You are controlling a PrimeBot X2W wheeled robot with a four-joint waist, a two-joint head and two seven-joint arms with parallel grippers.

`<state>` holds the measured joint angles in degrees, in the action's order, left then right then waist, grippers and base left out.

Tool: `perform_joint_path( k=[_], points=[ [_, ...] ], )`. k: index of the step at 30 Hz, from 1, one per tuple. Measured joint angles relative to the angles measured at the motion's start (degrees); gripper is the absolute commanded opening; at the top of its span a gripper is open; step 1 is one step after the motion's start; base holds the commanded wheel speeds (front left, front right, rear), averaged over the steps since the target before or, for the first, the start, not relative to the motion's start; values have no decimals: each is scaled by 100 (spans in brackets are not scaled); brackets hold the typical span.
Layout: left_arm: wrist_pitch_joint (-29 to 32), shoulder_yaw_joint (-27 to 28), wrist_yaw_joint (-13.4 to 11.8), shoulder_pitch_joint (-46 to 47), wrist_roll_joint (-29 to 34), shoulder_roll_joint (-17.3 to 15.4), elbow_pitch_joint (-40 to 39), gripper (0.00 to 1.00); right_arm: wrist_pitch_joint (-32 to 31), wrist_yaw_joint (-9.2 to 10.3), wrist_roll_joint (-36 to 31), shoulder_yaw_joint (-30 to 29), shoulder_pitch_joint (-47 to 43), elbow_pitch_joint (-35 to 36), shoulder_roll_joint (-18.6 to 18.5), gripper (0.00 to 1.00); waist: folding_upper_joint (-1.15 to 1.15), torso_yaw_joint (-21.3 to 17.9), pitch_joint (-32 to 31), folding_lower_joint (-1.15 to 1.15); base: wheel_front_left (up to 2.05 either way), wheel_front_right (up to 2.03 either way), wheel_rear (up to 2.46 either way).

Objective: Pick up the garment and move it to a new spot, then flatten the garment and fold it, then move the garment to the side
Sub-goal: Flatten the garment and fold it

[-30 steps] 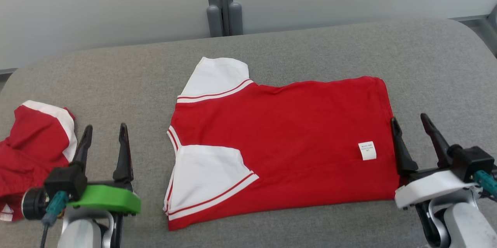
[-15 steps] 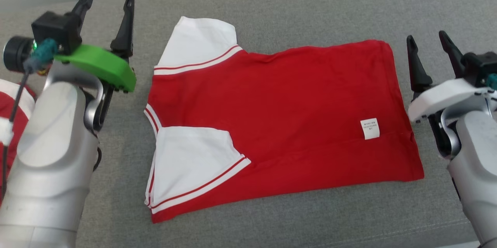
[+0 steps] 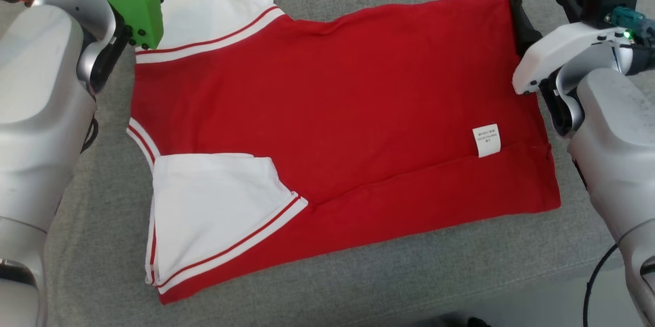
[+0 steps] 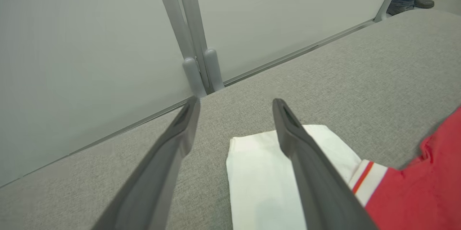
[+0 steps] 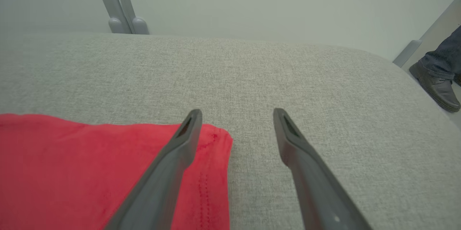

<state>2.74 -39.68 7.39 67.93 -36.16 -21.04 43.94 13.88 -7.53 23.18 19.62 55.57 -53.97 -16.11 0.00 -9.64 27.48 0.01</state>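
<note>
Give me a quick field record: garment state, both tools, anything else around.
garment: red shirt, flat on the grey cushion, near sleeve folded over the body
left tool: open, holding nothing, at the far white sleeve
right tool: open, holding nothing, one finger over the far hem corner
label: white tag face up near the hem
bystander: a shoe beyond the cushion

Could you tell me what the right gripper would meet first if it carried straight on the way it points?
Most likely the bare grey surface just past the shirt: the open right gripper points low across it toward the wall, though its height is unclear.
</note>
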Motion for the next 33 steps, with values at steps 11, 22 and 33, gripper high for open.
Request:
perform_joint_path(
  k=[11, 22, 33],
  points=[
    [405, -877, 1, 531, -714, -241, 894, 100, 18, 0, 555, 754, 748, -734, 443, 100, 0, -411, 555, 0, 0, 0, 0],
    [571, -1316, 1, 766, -1355, -269, 1163, 100, 62, 0, 1076, 1456, 1006, -958, 558, 100, 0, -557, 688, 0, 0, 0, 0],
    [257, -1670, 1, 831, -1840, -214, 1032, 0, -101, -2, 1681, 1985, 1055, -932, 388, 0, 0, -409, 534, 0, 0, 0, 0]
  ],
)
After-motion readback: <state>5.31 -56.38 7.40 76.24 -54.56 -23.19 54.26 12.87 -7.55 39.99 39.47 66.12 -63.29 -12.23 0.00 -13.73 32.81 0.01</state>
